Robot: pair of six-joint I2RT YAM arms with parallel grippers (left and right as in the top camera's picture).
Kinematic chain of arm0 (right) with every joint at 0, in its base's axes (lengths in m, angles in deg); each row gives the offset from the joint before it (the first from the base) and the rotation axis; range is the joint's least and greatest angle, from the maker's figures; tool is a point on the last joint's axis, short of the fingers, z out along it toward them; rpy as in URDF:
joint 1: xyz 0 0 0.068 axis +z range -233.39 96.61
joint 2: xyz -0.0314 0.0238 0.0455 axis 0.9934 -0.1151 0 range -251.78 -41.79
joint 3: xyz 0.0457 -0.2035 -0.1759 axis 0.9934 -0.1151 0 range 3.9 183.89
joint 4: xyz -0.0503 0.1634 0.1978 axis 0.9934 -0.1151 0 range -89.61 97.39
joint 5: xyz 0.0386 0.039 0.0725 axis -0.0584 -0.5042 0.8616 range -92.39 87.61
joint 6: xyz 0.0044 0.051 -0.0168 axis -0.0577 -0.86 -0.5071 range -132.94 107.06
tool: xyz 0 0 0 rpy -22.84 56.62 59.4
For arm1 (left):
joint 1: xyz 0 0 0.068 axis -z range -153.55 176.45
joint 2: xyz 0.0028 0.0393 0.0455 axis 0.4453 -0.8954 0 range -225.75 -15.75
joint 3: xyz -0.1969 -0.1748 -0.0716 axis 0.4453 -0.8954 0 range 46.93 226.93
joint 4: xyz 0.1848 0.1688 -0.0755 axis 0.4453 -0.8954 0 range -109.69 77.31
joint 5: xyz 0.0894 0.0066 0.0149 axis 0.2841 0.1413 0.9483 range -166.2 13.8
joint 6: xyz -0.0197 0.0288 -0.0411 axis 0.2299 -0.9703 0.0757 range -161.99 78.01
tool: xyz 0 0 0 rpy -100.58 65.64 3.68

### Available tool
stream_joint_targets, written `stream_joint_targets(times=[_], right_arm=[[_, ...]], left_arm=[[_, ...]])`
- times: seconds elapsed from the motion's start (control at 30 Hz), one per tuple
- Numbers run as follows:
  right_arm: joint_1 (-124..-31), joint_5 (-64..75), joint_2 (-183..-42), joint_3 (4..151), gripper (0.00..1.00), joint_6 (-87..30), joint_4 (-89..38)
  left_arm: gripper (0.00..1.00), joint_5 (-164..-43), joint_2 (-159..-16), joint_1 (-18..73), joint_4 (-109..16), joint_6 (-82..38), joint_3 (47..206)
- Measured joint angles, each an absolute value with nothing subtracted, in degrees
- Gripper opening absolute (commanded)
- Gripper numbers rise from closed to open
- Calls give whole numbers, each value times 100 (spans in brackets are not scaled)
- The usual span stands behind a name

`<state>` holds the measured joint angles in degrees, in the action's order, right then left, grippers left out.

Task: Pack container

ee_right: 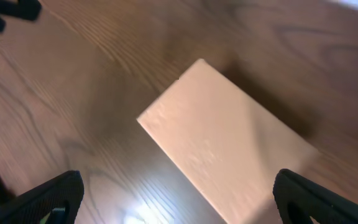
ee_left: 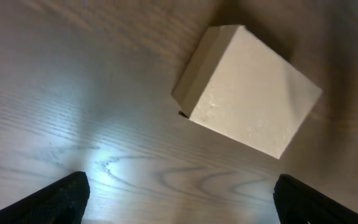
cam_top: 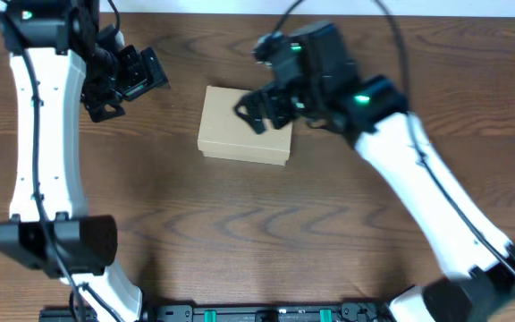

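The container (cam_top: 242, 130) is a small tan cardboard box with its flap lid shut, lying on the wooden table near the middle back. It also shows in the left wrist view (ee_left: 247, 90) and in the right wrist view (ee_right: 229, 149). My right gripper (cam_top: 262, 109) is open and empty, hovering over the box's right top edge; its fingers (ee_right: 179, 202) are high above the box's top. My left gripper (cam_top: 123, 85) is open and empty, well to the left of the box; its fingertips (ee_left: 179, 199) hang over bare wood.
The brown wooden table (cam_top: 266, 233) stretches in front of the box. A black rail (cam_top: 257, 313) runs along the front edge. The white wall edge lies at the back.
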<state>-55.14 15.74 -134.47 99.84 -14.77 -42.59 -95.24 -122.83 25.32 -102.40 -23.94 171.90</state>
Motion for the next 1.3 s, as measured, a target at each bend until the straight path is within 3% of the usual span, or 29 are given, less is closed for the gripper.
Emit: stream_joint_targets(times=[0.33,0.57,1.03,1.3], right_arm=[[-5809,1065,-11751,9842,99,-747,-5122],[-5820,955,-10186,8495,99,-639,-5054],[-5820,907,-6284,5726,99,-1129,-4851],[-5820,842,-5296,5048,99,-1293,-4873]], left_arm=[[95,-8744,-10452,2532,-10478,-2856,17293],[95,-8556,-9287,2532,-10498,-2895,17105],[95,-8506,-5549,2532,-10430,-2893,14117],[95,-8628,-4126,2532,-10264,-2893,12550]])
